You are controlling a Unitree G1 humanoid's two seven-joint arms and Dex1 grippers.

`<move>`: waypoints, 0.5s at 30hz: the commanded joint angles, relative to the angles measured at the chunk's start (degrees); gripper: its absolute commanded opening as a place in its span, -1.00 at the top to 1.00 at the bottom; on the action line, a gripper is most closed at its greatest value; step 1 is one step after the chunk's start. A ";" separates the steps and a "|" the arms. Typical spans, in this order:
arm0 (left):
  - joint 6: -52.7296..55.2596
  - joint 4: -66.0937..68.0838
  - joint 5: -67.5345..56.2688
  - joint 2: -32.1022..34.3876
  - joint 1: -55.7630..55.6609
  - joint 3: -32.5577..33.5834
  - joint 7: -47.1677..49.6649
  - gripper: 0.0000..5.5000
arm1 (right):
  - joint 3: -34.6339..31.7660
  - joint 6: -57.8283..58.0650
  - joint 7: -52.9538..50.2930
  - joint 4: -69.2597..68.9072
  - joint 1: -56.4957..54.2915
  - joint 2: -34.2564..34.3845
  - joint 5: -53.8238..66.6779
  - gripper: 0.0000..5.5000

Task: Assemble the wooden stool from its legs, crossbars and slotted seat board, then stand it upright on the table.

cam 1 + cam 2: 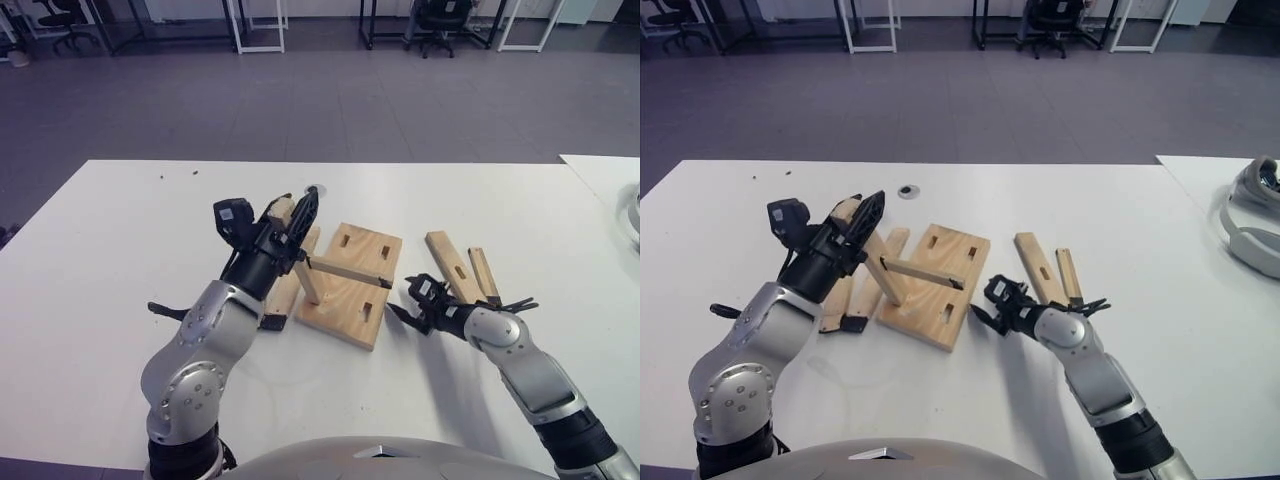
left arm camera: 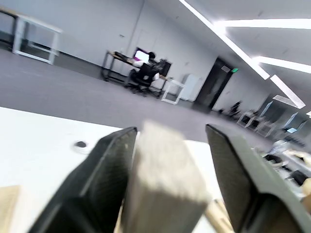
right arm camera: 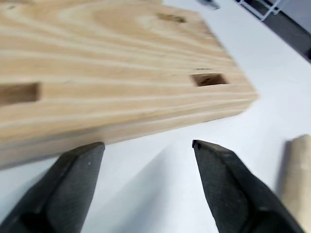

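My left gripper [image 1: 292, 218] is shut on the upper end of a wooden leg [image 1: 305, 268] and holds it tilted over the left edge of the slotted seat board [image 1: 345, 305]. A crossbar [image 1: 350, 271] sticks out from that leg to the right, above the board. In the left wrist view the leg's end [image 2: 163, 189] sits between the fingers [image 2: 104, 179]. My right gripper [image 1: 415, 306] is open, low at the table beside the board's right edge [image 3: 121, 97], with nothing in it. Another leg [image 1: 450, 264] and a thinner crossbar [image 1: 484, 272] lie flat to the right.
More wooden pieces [image 1: 288, 288] lie under my left forearm, left of the board. A small round grey disc [image 1: 317, 189] sits farther back on the white table [image 1: 120, 250]. A white headset-like object [image 1: 1252, 215] rests on a second table at the far right.
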 commanded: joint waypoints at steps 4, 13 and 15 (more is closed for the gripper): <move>0.47 -2.07 -17.83 3.10 -5.41 -0.93 4.41 -0.43 | -9.73 0.58 -5.42 6.92 -11.15 3.15 1.97 -0.23; -4.48 13.19 -4.60 21.78 -15.70 7.10 2.84 -0.68 | -15.23 -1.14 -7.39 9.86 -12.84 2.65 2.23 -0.23; -3.15 17.43 6.61 27.31 -10.93 -2.18 -3.43 -0.68 | -15.17 -1.77 -8.03 10.86 -12.60 3.22 1.91 -0.23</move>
